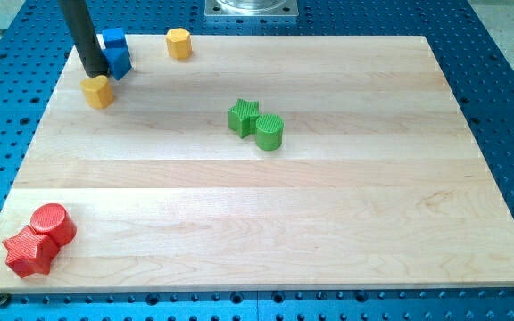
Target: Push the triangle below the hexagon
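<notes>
My tip (95,74) is down on the board at the view's top left. It touches the left side of a blue block (120,62) that looks like the triangle. A second blue block (112,39) sits right behind it, toward the view's top. A yellow block (98,91) lies just below my tip, nearly touching it; its shape is a heart. A yellow hexagon (178,43) sits to the right of the blue blocks, near the board's top edge.
A green star (244,116) and a green cylinder (269,132) touch each other near the board's middle. A red cylinder (52,223) and a red star (29,253) touch at the bottom left corner. The wooden board (328,223) lies on a blue perforated table.
</notes>
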Controlling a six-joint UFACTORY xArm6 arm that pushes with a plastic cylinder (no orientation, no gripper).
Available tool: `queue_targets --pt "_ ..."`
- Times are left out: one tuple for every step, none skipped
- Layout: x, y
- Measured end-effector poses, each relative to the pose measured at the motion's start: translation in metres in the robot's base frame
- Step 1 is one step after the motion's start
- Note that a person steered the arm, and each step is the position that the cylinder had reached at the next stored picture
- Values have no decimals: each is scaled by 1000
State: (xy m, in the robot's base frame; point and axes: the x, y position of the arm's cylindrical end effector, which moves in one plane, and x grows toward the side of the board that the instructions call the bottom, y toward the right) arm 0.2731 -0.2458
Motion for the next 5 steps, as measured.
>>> queue_targets --pt "-9 3" --pt "3 51" --pt "19 117" --pt "33 111" --pt "34 142"
